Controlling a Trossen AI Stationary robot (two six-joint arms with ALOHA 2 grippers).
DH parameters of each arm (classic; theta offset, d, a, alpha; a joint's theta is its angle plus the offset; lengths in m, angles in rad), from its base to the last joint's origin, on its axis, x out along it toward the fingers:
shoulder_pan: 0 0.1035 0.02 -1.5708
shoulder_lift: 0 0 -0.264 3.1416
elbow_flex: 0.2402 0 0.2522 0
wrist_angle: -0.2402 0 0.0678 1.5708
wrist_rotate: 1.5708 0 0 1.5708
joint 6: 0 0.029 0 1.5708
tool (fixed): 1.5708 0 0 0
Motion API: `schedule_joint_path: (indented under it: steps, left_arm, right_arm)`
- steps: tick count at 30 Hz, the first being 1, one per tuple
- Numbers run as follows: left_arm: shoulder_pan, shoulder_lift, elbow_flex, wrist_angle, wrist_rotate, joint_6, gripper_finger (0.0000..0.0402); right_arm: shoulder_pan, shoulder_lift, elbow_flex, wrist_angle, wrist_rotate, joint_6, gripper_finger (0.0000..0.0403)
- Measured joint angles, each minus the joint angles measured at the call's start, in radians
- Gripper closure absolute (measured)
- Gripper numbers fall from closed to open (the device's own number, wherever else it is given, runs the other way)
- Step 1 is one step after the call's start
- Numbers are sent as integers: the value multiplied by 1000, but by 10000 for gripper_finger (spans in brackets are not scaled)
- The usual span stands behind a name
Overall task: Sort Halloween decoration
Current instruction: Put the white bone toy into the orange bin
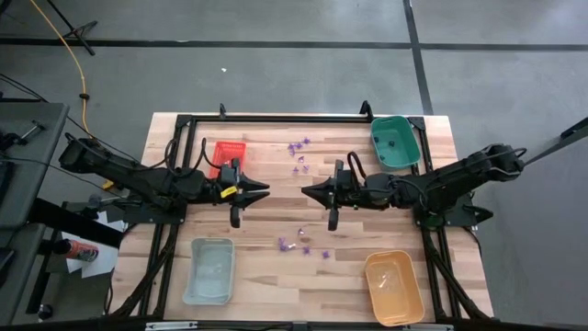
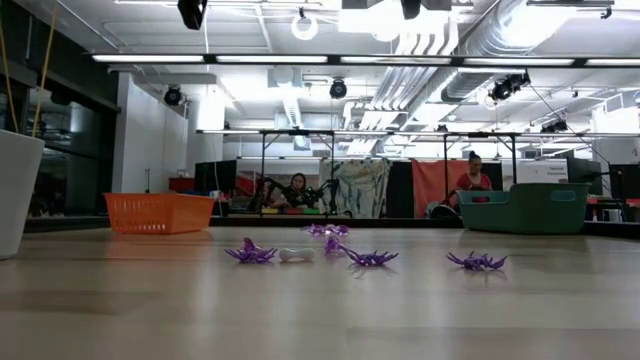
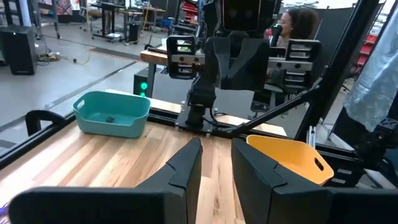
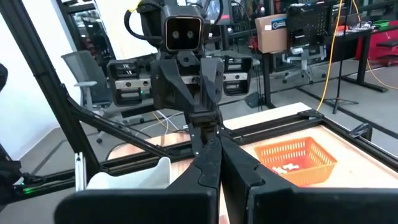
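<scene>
Both arms hang above the middle of the table (image 1: 276,276), their grippers facing each other across a bare strip of wood, and neither holds anything. The left gripper (image 1: 260,190) has its fingers a narrow gap apart, as its own wrist view shows, with nothing between them; the right gripper (image 1: 310,191) is pinched fully closed on nothing. The Halloween decorations lie loose in two scatters: one group of purple pieces (image 1: 299,156) near the far edge between the red tray (image 1: 227,154) and the green tray (image 1: 395,142), and a second group (image 1: 301,245) nearer the front, between the pale blue tray (image 1: 209,269) and the orange tray (image 1: 394,287). From table height they read as small purple spider shapes (image 2: 369,258) with thin splayed legs, plus one whitish piece (image 2: 295,255) lying just beside a purple one. A few dark bits already sit in the green tray and some pale ones in the red tray (what kind they are is too small to tell). My judgement is that these pieces are very light, thin plastic, springy in the legs and quick to skid or flip on smooth wood, so a grip should close over the raised body in the centre rather than on a leg, coming straight down with the fingers opened only a little wider than the body. Where pieces lie close together, a neighbour could get dragged along, so the outliers look easier to take.
</scene>
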Motion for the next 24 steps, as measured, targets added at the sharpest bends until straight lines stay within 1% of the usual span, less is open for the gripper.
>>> schedule_joint_path:
  steps: [3,6,10,13,15,18,24]
  left_arm:
    - [0,12,16,-32,-6,-5,326]
    - [-2,71,103,-184,6,-25,326]
    - [-18,215,257,-386,61,-15,326]
    - [-40,345,355,-498,106,0,326]
    - [-58,428,402,-529,112,0,326]
    - [-82,538,437,-546,112,-20,326]
    - [-101,698,448,-554,112,-211,326]
  right_arm:
    - [0,0,0,-1,0,0,402]
    - [-1,0,0,-3,10,-8,402]
    - [-1,0,0,-15,42,-28,402]
    - [-1,0,0,-31,76,-30,402]
    - [-1,-4,0,-60,101,-28,402]
    - [-1,-23,-1,-136,138,-27,402]
    - [-1,-91,-1,-310,264,-26,402]
